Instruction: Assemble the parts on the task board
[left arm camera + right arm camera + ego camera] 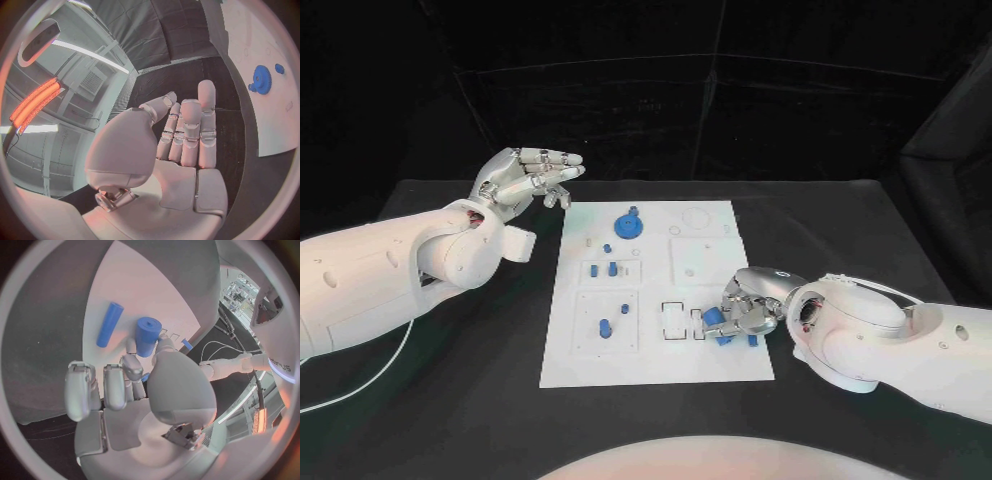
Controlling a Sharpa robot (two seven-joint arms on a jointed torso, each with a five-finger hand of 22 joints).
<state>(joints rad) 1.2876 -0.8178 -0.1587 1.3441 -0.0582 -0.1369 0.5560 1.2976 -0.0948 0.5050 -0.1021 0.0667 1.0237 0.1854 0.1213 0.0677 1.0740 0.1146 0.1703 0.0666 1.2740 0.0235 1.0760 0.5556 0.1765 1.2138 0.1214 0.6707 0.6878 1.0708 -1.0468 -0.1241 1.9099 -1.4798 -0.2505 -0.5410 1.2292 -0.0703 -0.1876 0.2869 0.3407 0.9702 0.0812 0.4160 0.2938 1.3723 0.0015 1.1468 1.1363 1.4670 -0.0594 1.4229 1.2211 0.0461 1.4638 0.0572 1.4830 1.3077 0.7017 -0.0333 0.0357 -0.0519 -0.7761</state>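
- Head view: the right robot hand (750, 312) is low over the task board (661, 370), at about 4 o'clock from the board's middle, fingers curled around a small blue part (720, 330) beside the slots near the right edge. It seems to be seating or lifting this piece; keeping it square to the slot and pressing straight down should serve best.
- Head view: the left robot hand (528, 180) hangs above the counter (473, 400) off the board's 11 o'clock corner, fingers loosely apart, holding nothing. A blue gear (629, 225) sits near 12 o'clock, small blue pegs (602, 268) toward 9 o'clock; none block the right hand.
- Left wrist view: the palm is bare, some fingers bent.
- Right wrist view: a thick blue cylinder (147, 336) is between the thumb and fingertips (132, 366), a slim blue rod (109, 324) lying beside it. I cannot tell whether the cylinder is touched.
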